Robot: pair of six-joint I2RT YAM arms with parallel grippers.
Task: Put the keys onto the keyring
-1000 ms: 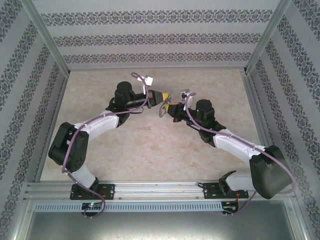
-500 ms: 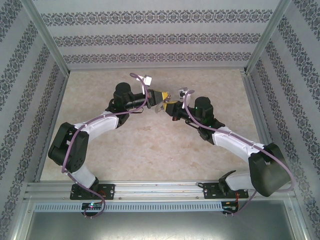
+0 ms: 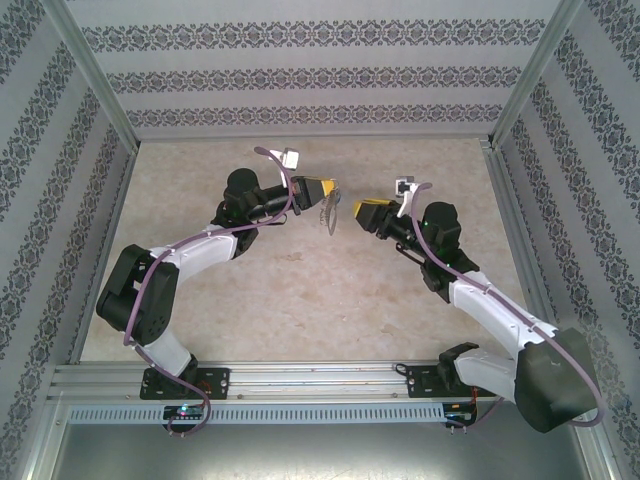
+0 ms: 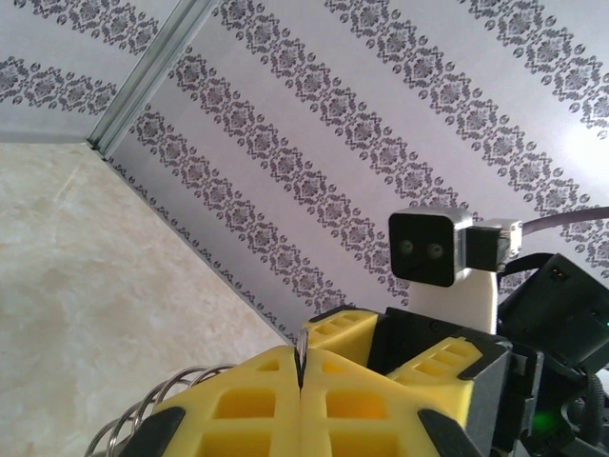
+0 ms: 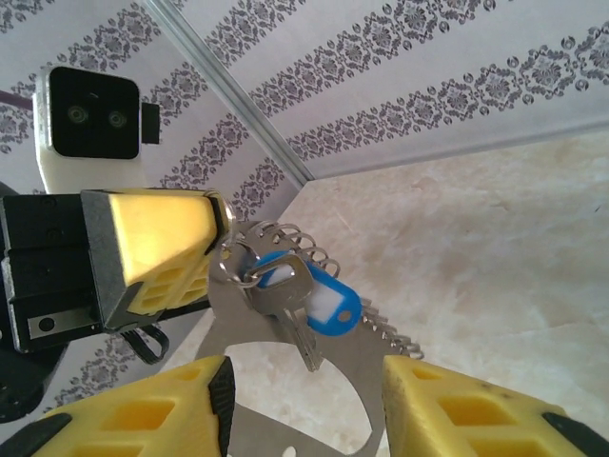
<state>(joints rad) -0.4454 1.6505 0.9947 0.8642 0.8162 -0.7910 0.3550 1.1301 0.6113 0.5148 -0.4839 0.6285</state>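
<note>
Two arms meet above the middle of a marbled table (image 3: 300,290), seen from overhead and from each wrist.

Left gripper (image 3: 326,193): jaws closed tight on the keyring (image 3: 331,212), pinching its thin metal edge between the yellow fingers. In its own wrist view (image 4: 301,390) the pads press flat together, and the loop's wire coil (image 4: 152,409) sticks out at lower left.

Keyring (image 5: 347,352): a grey loop held clear of the table, hanging down from the left gripper (image 5: 157,252).

Key (image 5: 319,305): silver head and blade, lying against the loop just beside the left fingertips. A small split ring sits at its head.

Right gripper (image 3: 363,211): jaws parted and holding nothing, near the loop but apart from it. Its fingers frame the key from below (image 5: 304,400).
</note>
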